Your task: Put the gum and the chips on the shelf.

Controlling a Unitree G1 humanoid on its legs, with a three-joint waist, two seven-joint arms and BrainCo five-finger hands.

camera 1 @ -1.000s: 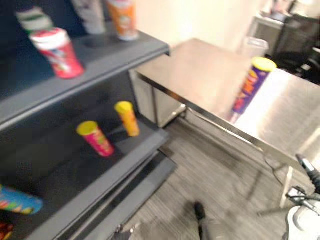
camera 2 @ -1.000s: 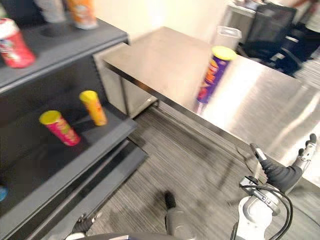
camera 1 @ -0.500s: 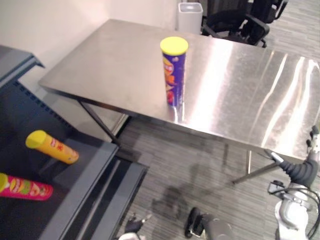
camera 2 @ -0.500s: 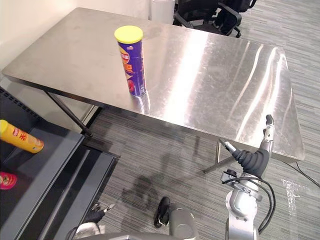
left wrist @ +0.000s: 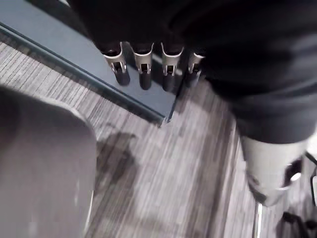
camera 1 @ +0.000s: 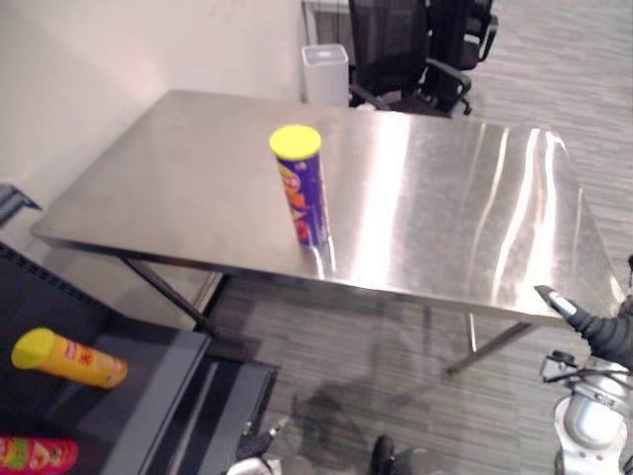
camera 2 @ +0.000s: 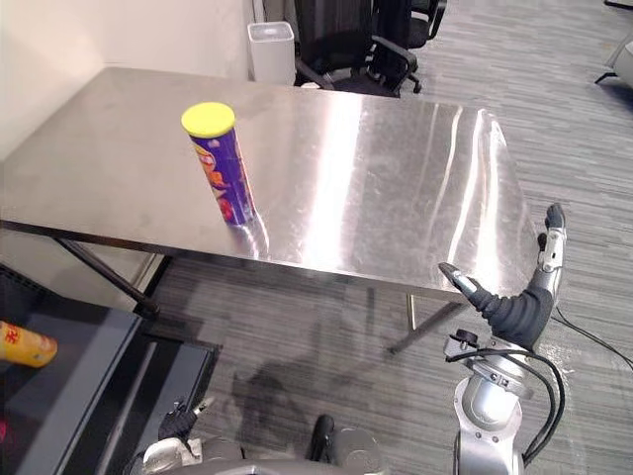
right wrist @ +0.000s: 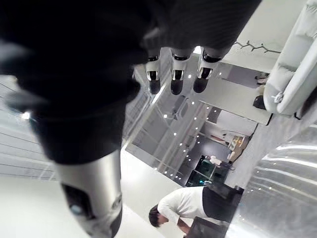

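Note:
A purple chips can (camera 1: 302, 193) with a yellow lid stands upright near the front edge of a steel table (camera 1: 445, 218). My right hand (camera 2: 514, 307) is raised at the lower right, just off the table's near right corner and well apart from the can, fingers straight and holding nothing. In the right wrist view its fingers (right wrist: 173, 74) point out straight. My left hand (camera 2: 176, 424) hangs low at the bottom, over the floor by the shelf's base. Its fingers (left wrist: 143, 69) hang straight and empty in the left wrist view.
A dark shelf unit (camera 1: 148, 396) stands at the lower left with an orange can (camera 1: 69, 358) and a pink can (camera 1: 35, 455) standing on it. A white bin (camera 1: 324, 71) and black office chairs (camera 1: 415, 49) stand behind the table. A person (right wrist: 183, 203) is seen in the background.
The camera has swung right, from the shelf to the table, so the chips can now stands near the middle. Both hands remain empty.

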